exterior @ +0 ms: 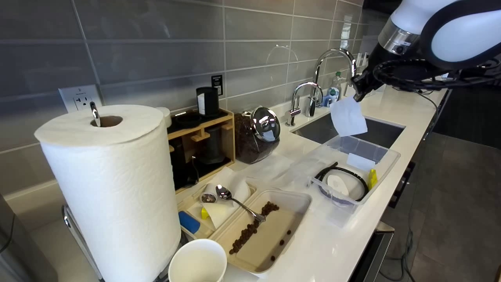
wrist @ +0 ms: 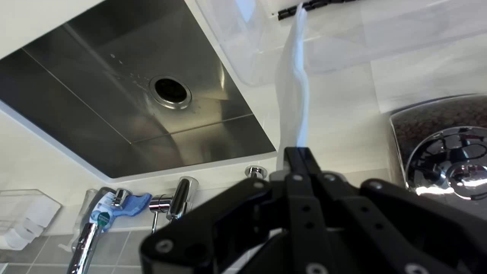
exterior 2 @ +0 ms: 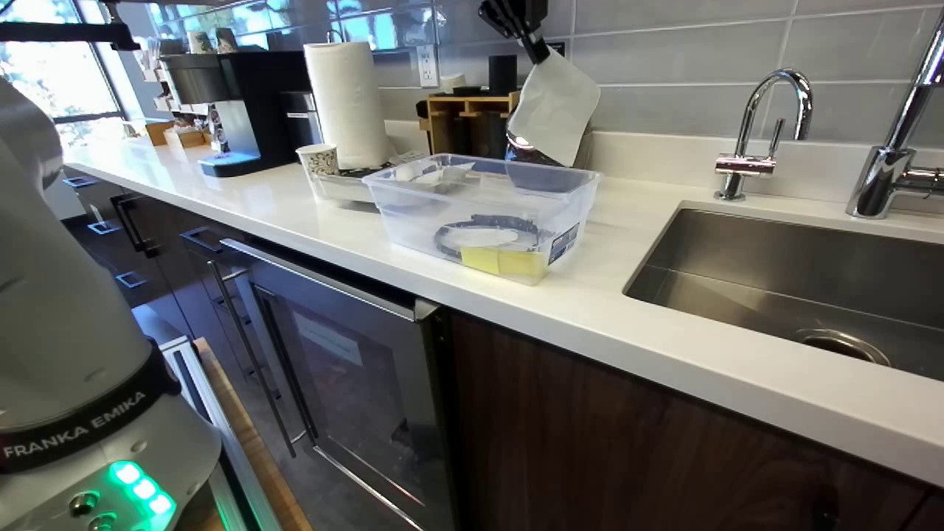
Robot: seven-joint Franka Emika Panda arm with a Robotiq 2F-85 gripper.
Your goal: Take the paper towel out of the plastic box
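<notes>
The paper towel, a single white sheet, hangs from my gripper in both exterior views (exterior: 349, 117) (exterior 2: 557, 107) and extends forward from the fingertips in the wrist view (wrist: 293, 87). My gripper (exterior: 358, 95) (exterior 2: 544, 53) (wrist: 298, 150) is shut on one edge of the sheet. It is higher than the plastic box. The clear plastic box (exterior: 385, 169) (exterior 2: 413, 221) stands on the counter with a black cable ring, a white piece and yellow paper inside. Its corner shows in the wrist view (wrist: 243, 49). The sheet hangs near the box's wall-side, sink-side corner; how far apart they are is unclear.
The sink (exterior: 313, 131) (exterior 2: 708, 273) and chrome faucets (exterior: 295, 103) (exterior 2: 759, 140) are beside the box. A glass jar (exterior: 250, 137) stands by the wall. A beige tray (exterior: 274, 235) with a spoon, a paper towel roll (exterior: 113, 188) and a cup (exterior: 199, 260) are nearby.
</notes>
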